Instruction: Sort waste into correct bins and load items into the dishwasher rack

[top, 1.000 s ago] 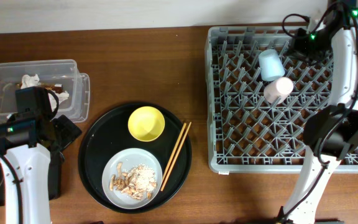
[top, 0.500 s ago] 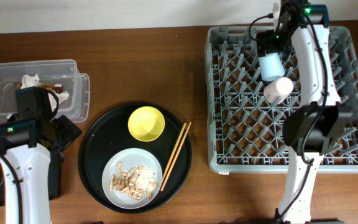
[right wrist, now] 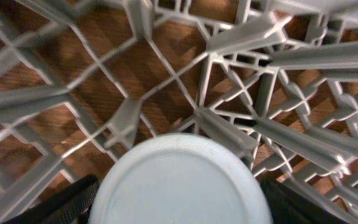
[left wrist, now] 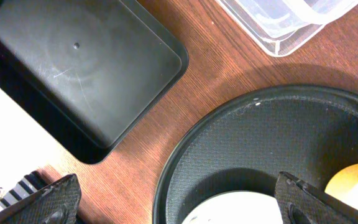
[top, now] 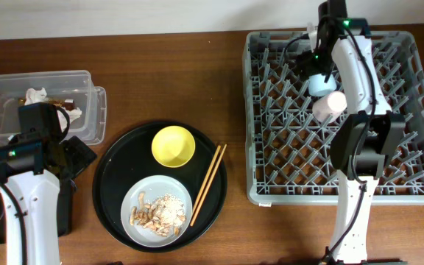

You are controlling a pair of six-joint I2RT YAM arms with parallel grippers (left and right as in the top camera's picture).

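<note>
- Wooden table [top: 160, 73] carries everything. Nearest, the round black tray [top: 112, 199] holds the plate [top: 160, 184] with the food scraps [top: 157, 212] still on it, the chopsticks [top: 207, 184] and the yellow bowl [top: 173, 146] (none of them loaded yet).
- The left gripper [left wrist: 176, 199] hangs empty over that tray's rim, jaws wide, beside the flat black tray [left wrist: 79, 68]. It has not moved in the last second.
- Further back, the clear tub [top: 87, 81] holds the tissue [top: 35, 94].
- In the dishwasher rack [top: 403, 184], the pink cup [top: 330, 105] lies just in front of the light blue cup [right wrist: 179, 180].
- Farthest, the right gripper [right wrist: 182, 202] was closed at the rack's back right corner a second ago. It has swung over the light blue cup and now straddles it widely, though I cannot tell whether it presses.
- It is probably re-seating that cup, so the rest waits.
</note>
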